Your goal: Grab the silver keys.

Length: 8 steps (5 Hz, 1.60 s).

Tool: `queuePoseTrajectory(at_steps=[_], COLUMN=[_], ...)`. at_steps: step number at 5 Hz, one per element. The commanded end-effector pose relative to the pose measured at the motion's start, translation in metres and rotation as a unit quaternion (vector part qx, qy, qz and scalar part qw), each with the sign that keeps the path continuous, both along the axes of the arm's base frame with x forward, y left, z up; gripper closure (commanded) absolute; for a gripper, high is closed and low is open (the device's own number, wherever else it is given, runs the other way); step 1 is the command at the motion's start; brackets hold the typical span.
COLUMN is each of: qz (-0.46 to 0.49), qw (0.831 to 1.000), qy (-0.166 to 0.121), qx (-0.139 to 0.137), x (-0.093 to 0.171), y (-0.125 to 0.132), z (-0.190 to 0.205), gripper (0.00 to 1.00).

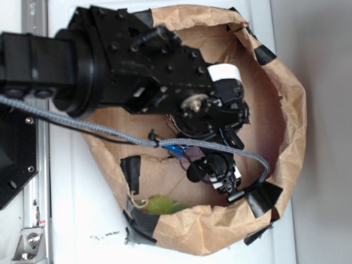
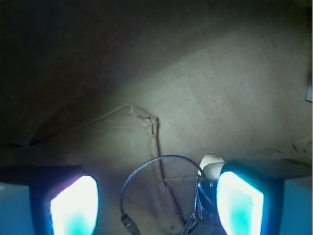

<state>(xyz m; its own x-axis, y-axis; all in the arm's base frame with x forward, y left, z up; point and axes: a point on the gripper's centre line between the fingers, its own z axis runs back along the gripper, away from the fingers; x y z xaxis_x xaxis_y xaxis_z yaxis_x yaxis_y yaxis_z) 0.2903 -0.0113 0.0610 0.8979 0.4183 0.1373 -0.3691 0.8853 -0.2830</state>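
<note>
From outside, a black robot arm (image 1: 137, 66) reaches down into a brown paper bag (image 1: 286, 110) with black tape on its rim; the gripper (image 1: 220, 173) sits low inside, and the keys cannot be seen from here. A green object (image 1: 159, 204) lies near the bag's edge, apart from the gripper. From the wrist, the gripper (image 2: 156, 205) is spread wide, holding nothing. The silver keys (image 2: 203, 196) lie on the bag floor, bunched just beside the fingertip on the right of this view, their thin wire ring arching between the two fingers. Closing now might catch only the slim ring, or nudge the off-centre keys aside.
</note>
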Motion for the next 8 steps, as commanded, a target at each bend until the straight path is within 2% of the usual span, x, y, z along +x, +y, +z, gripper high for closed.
queuePoseTrajectory(at_steps=[1,3,4,5,6,7,8], qz=[-0.015,-0.057,-0.068,-0.039,-0.020,-0.025,-0.045], qw=[1.000,0.998,0.997,0.999,1.000,1.000,0.999], qy=[-0.008,0.008,0.004,-0.004,0.002,-0.010,0.002], qx=[0.011,0.029,0.023,-0.004,-0.012,-0.005,-0.001], x=[0.008,0.000,-0.007,-0.001,0.009,0.020,0.024], y=[-0.013,-0.023,-0.031,-0.037,-0.038,-0.038,-0.039], z=[0.006,-0.002,0.002,0.005,-0.004,-0.012,-0.021], gripper=[0.00,0.00,0.00,0.00,0.00,0.00,0.00])
